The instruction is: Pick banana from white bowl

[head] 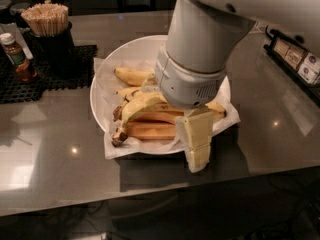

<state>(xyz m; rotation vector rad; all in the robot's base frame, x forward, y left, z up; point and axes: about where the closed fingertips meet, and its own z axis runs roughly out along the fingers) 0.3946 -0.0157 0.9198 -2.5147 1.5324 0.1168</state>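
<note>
Far left: a sauce bottle [15, 56] and a cup of wooden sticks [47, 26] are set on a black mat [30, 81]. Centre: the paper-lined white bowl [107, 66] is seen on the grey counter [55, 159]. The banana [140, 104] is laid in it on top of the pile, brown stem end toward the front-left rim, middle hidden by the arm. The gripper [197, 159] is hung over the bowl's front-right edge; it is wide open.

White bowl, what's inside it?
Crinkled white paper lines the white bowl, with several bananas on it, the big curved banana on top. The gripper hangs over the right side, hiding whatever lies there.
</note>
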